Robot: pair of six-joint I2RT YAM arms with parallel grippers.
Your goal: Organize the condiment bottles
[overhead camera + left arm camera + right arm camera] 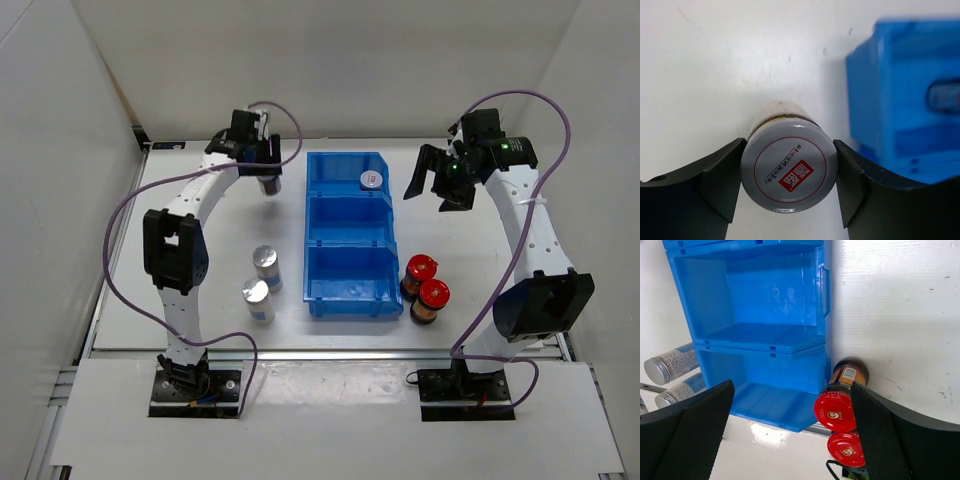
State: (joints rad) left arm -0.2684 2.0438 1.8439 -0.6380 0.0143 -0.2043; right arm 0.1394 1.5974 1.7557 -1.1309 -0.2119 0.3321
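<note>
My left pincer (789, 192) is closed on a grey-lidded dark cylindrical jar (789, 170) just left of the blue three-compartment plastic bin (345, 288). I judge it bound for the far compartment, where a second grey-lidded jar (371, 180) stands. Two silver-topped jars (265, 266) (257, 300) wait left of the bin, and two red-capped brownish jars (420, 270) (433, 297) wait on its right. My right pincer (440, 188) hangs open, empty.

1 jar (371, 180) in bin (345, 235) far compartment | 2 jars (265, 266) left of bin | 2 others (420, 272) right

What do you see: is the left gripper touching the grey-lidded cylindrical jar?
Touching. Left wrist view: the left gripper has both jaws flush against the sides of the grey-lidded cylindrical jar.
</note>
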